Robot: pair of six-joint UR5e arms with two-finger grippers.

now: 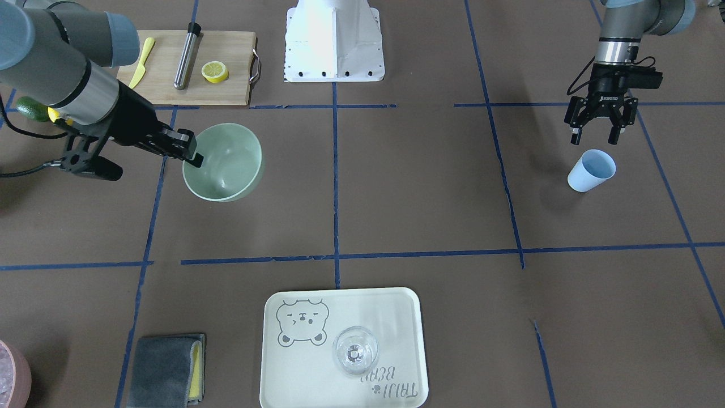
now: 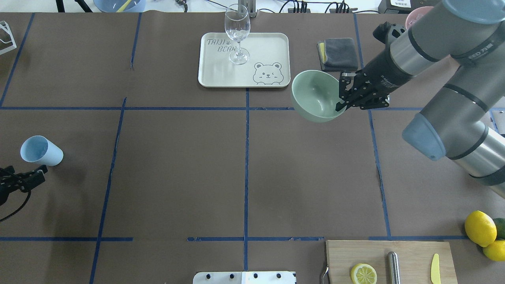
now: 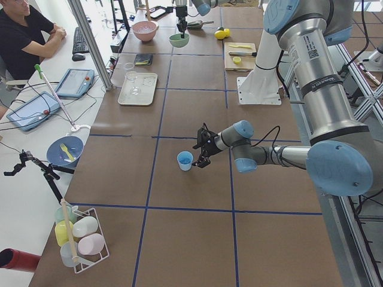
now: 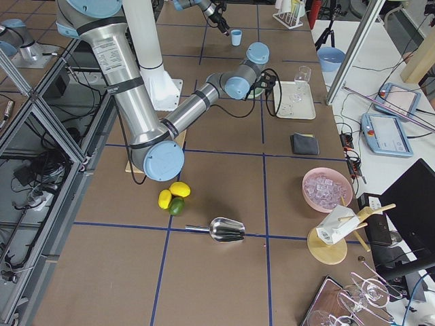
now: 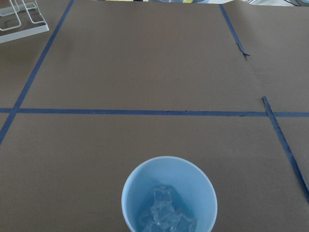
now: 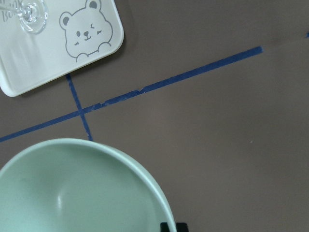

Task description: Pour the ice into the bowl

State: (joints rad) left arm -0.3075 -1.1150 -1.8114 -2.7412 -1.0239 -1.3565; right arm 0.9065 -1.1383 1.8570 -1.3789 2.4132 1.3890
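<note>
The pale mint-green bowl is held tilted by its rim, well above the table. My right gripper is shut on that rim; the right wrist view shows the bowl's inside. The light blue cup stands upright with clear ice cubes in its bottom. My left gripper is open and empty, just above and behind the cup, not touching it.
A white bear tray holds a wine glass. A grey cloth and a pink container of ice lie beyond. A cutting board with a lemon half, lemons and a metal scoop are near the robot.
</note>
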